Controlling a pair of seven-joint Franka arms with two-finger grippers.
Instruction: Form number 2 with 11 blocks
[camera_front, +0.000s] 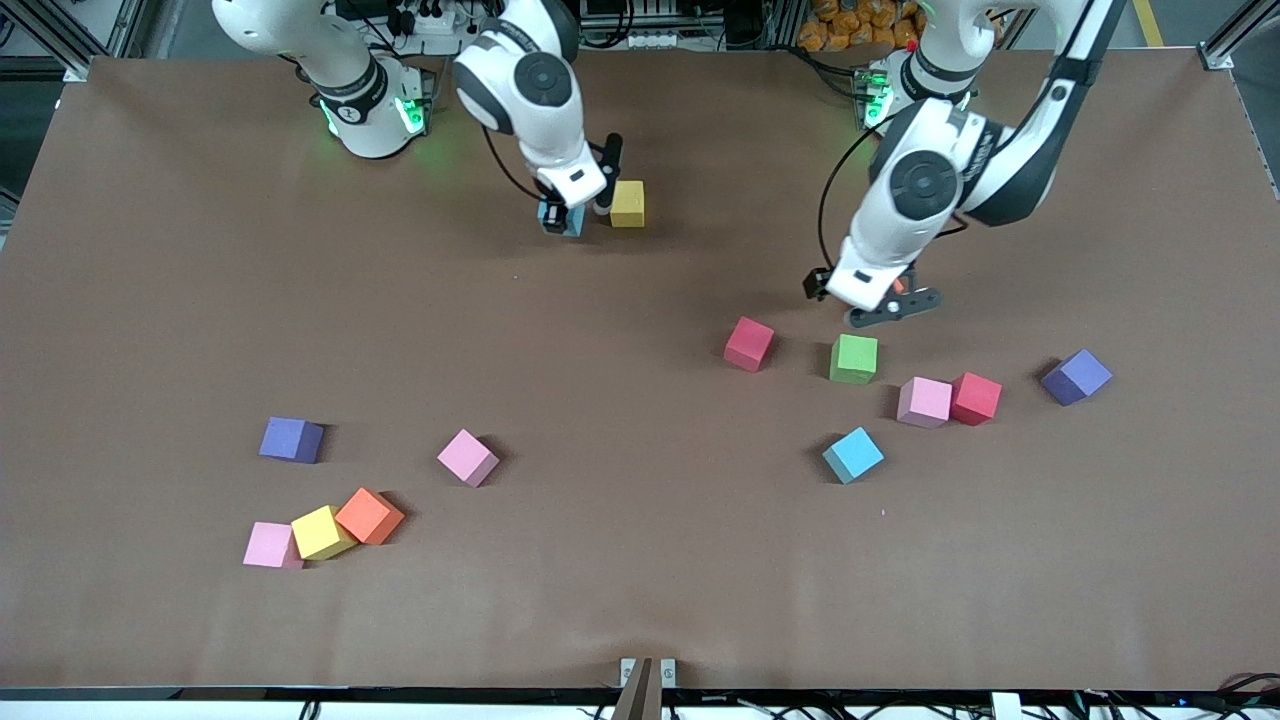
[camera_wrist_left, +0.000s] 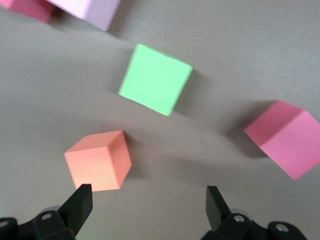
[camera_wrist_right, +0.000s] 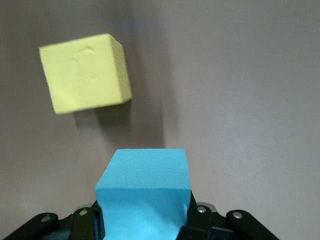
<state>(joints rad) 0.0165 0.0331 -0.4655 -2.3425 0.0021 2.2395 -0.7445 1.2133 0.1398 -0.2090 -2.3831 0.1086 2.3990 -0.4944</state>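
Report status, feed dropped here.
Right gripper shut on blue block, beside yellow block. Left gripper open over orange block. Nothing in the way.

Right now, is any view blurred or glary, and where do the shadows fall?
Front view: sharp, even light, short soft shadows beside each block, green glow at the arm bases. Left wrist view: slightly soft, green block washed pale. Right wrist view: blue block close and soft-edged; yellow block casts a shadow on the table.

You get the front view from high up, facing both robots, with the whole table (camera_front: 200, 300) in sight. Each wrist view looks down from very close. The left one shares the green block (camera_front: 853, 358) (camera_wrist_left: 155, 79) with the front view; the right one shares the yellow block (camera_front: 627, 203) (camera_wrist_right: 85, 73)
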